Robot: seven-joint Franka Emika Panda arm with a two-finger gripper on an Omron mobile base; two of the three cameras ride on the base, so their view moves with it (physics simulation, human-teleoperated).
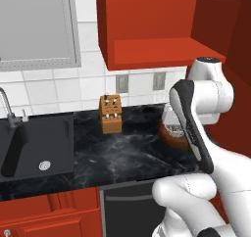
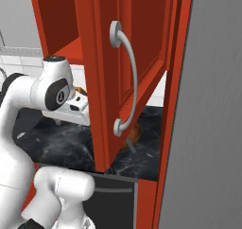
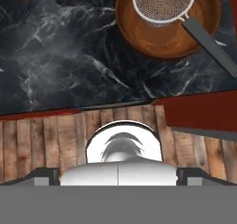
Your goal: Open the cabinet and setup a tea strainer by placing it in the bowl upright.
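Small silver wire-mesh tea strainer (image 3: 163, 3) sits inside the round brown wooden bowl (image 3: 152, 40), mesh cup opening upward, rim level as far as I can see; its long dark handle (image 3: 210, 45) runs out over the bowl's rim. Bowl stands on the black marbled worktop (image 3: 60, 56), set back from its front edge and toward the right end. Glossy red wall cabinet door (image 2: 125, 67) with the silver bar handle (image 2: 128, 79) hangs swung wide. My pincer I read as released and empty, well apart from the bowl. I judge the placing step done. Next move, I think: confirm the strainer sits steady, keep the arm clear of the open door.
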